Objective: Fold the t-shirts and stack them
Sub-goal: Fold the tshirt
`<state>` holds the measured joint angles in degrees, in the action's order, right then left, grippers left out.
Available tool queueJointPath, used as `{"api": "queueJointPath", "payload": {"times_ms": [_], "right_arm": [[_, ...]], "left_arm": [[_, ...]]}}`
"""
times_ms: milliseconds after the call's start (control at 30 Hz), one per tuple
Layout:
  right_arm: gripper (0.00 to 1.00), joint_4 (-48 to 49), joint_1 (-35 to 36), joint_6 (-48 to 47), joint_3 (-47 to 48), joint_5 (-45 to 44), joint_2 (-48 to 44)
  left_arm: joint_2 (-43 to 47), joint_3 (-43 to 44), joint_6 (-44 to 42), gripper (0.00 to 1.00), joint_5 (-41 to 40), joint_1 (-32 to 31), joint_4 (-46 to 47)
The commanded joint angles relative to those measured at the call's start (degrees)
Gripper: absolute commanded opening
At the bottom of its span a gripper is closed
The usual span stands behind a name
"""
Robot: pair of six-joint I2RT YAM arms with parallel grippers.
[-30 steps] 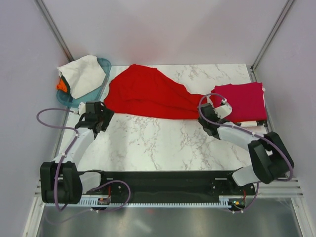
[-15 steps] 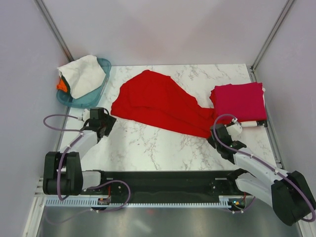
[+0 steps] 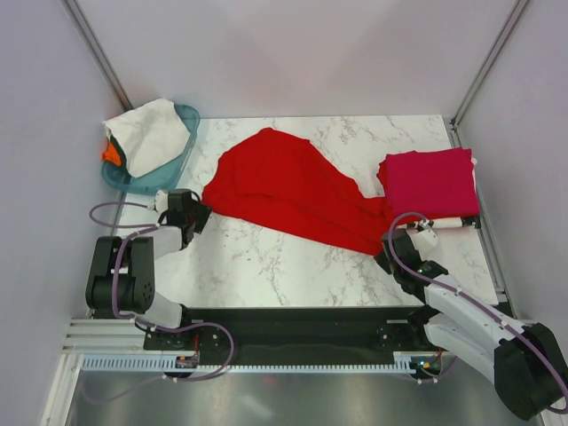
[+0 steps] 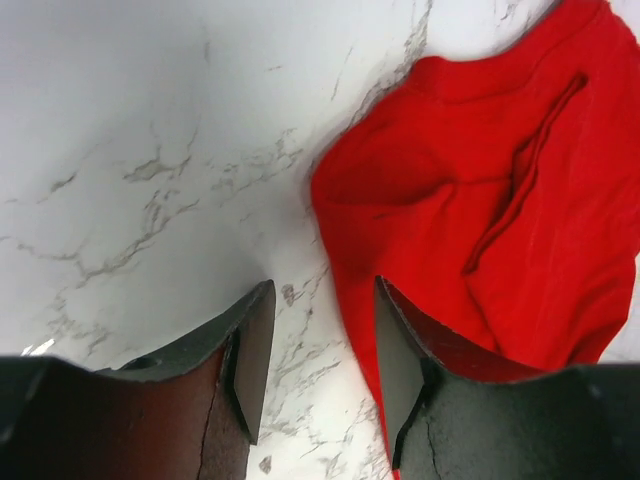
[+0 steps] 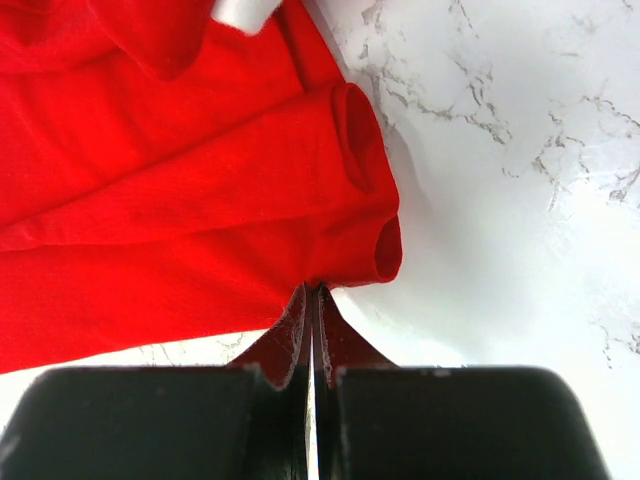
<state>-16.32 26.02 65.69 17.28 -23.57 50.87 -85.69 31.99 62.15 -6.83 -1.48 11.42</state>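
Right gripper [image 5: 312, 295] is pinched tight on the near-right corner of the bright red t-shirt [image 3: 284, 186], with the cloth bunching into a rolled fold just past the tips in the wrist view. Left gripper [image 4: 320, 300] has its jaws apart with the red shirt's edge reaching in between them, low over the marble table [image 3: 284, 266]. The red shirt's left edge lies toward the right of that gap, close beside the right-hand jaw but, as far as I can tell, not touching. The shirt is crumpled rather than flat, and its long axis runs on a slant, from the left end by my left gripper, across and toward me, to the pinched corner on the right. Each arm therefore sits at its own end of the shirt. I judge the next move turns on the left arm closing that small gap to take the left edge. Just off the shirt's right end the crimson-pink t-shirt [image 3: 429, 182] lies folded; off its left end and farther back, the white t-shirt [image 3: 146, 133] sits heaped in the teal basket [image 3: 188, 120].
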Motion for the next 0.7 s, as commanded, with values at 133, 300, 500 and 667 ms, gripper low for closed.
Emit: {"api": "queueJointPath", "payload": {"times_ms": [133,300,500,667], "right_arm": [[0.0,-2.1,-0.1,-1.1,0.6,-0.5,-1.1],[0.0,-2.2,-0.2,-1.0,0.8,-0.7,-1.1],[0.0,-2.9,-0.1,-1.1,1.4,-1.0,-1.6],[0.0,-3.3,-0.1,-1.0,2.2,-2.2,-2.2]], "left_arm": [[-4.8,2.4,1.2,0.51,-2.2,0.2,3.7],[-8.3,4.1,1.0,0.45,-2.3,0.2,3.7],[-8.4,6.1,0.6,0.02,-4.3,0.2,1.2],[2.3,5.8,3.1,0.02,-11.6,0.2,-10.9]]}}
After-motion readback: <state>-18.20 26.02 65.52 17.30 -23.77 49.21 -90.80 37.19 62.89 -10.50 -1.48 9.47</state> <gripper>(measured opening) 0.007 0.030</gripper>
